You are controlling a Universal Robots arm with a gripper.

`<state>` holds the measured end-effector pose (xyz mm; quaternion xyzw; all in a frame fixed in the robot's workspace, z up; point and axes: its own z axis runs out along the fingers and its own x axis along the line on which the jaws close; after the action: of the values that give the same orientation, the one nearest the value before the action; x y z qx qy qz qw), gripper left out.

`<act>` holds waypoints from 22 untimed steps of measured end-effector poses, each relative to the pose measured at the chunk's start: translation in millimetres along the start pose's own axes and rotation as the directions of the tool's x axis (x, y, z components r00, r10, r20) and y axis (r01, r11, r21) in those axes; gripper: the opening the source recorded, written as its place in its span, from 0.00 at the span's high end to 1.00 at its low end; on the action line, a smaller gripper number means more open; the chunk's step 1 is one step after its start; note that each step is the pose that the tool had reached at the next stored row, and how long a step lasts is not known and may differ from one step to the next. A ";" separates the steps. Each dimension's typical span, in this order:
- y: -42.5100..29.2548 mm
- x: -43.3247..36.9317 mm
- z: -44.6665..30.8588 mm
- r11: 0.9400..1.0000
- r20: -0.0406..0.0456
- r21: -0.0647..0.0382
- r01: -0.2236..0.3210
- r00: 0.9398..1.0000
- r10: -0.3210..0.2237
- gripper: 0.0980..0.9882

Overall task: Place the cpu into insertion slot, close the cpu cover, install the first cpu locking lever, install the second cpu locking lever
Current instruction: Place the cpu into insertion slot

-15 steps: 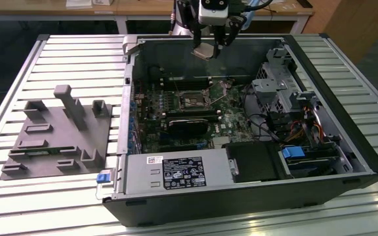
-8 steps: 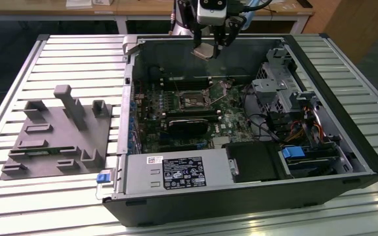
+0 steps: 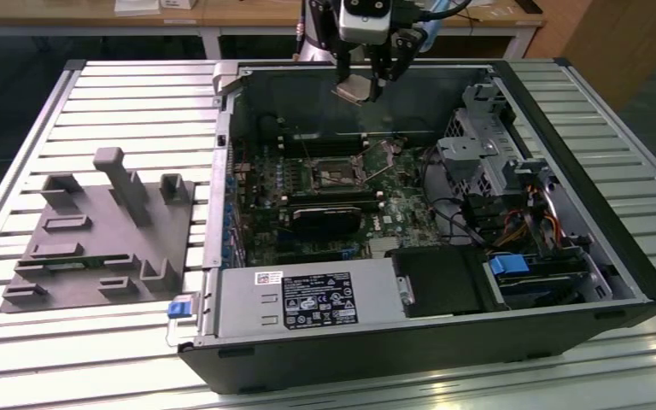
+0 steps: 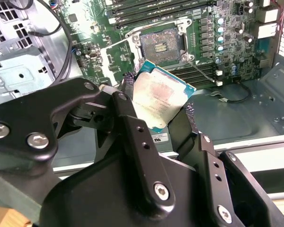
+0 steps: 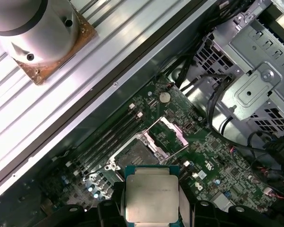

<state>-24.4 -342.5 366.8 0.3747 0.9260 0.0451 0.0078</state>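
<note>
Gripper clamped on cpu edges, chip tilted, above insertion slot; cpu cover open beside slot; risk: skewed seating bends contacts or snags cover.

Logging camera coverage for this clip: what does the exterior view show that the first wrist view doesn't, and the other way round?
Exterior view's extras: the grey fixture tray and the power supply. First wrist view's extra: a silver cylinder on a brown plate. Shared: the cpu, clamped in the jaws, clear of the empty insertion slot.
</note>
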 end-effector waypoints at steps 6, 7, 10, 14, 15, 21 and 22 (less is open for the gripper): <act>0.0 0.0 0.1 1.000 0.002 0.000 -0.021 1.000 0.021 0.51; 0.0 0.0 0.1 1.000 0.002 0.000 -0.025 1.000 0.025 0.51; -0.1 0.0 0.2 0.999 0.003 -0.001 -0.035 0.999 0.035 0.51; -0.1 0.0 0.2 0.999 0.004 -0.001 -0.049 0.999 0.049 0.51; -0.1 0.1 0.3 0.999 0.005 -0.001 -0.053 0.999 0.053 0.51; -0.1 0.1 0.4 0.997 0.007 -0.002 -0.074 0.997 0.074 0.51; -0.1 0.1 0.4 0.997 0.007 -0.002 -0.077 0.997 0.077 0.51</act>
<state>-24.5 -342.5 366.4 0.4105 0.9107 0.0447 0.0095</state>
